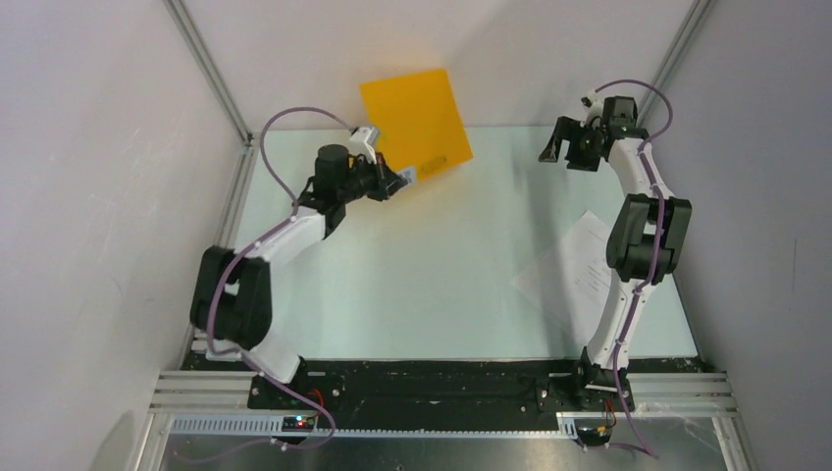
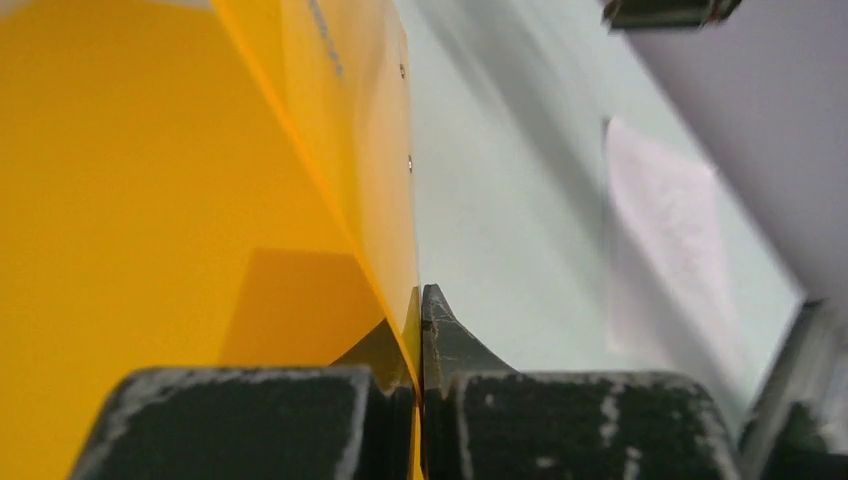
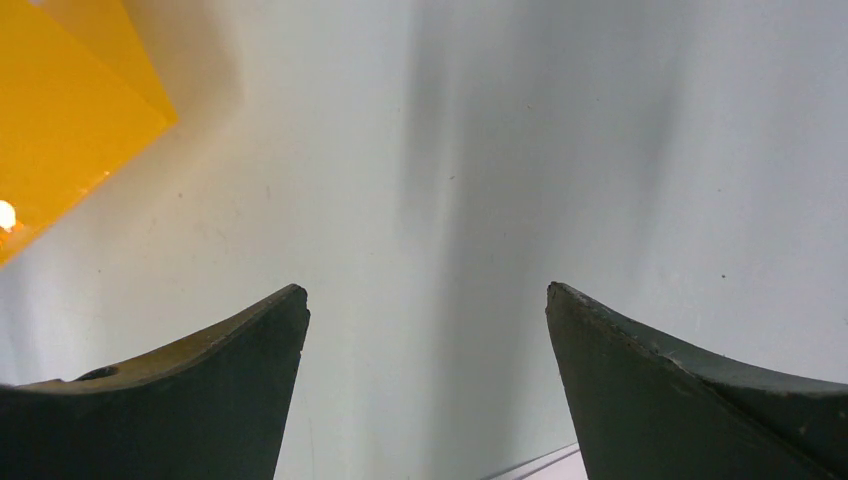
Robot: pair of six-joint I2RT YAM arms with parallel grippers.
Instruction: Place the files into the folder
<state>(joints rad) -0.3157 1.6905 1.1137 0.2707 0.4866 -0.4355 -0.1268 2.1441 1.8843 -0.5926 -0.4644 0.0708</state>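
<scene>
The orange-yellow folder (image 1: 415,121) is held up off the table at the far middle, tilted towards the back wall. My left gripper (image 1: 400,181) is shut on its lower near edge; in the left wrist view the folder (image 2: 150,200) fills the left side and its sheet runs between the closed fingers (image 2: 450,345). The white files (image 1: 579,260) lie flat on the table at the right, partly under the right arm, and show in the left wrist view (image 2: 670,240). My right gripper (image 1: 559,149) is open and empty, raised at the far right, away from the files. The folder's corner shows in the right wrist view (image 3: 60,120).
The pale green table (image 1: 432,285) is boxed in by white walls at the left, back and right, with aluminium posts (image 1: 211,69) at the back corners. The arm bases sit on a black rail (image 1: 432,388) at the near edge.
</scene>
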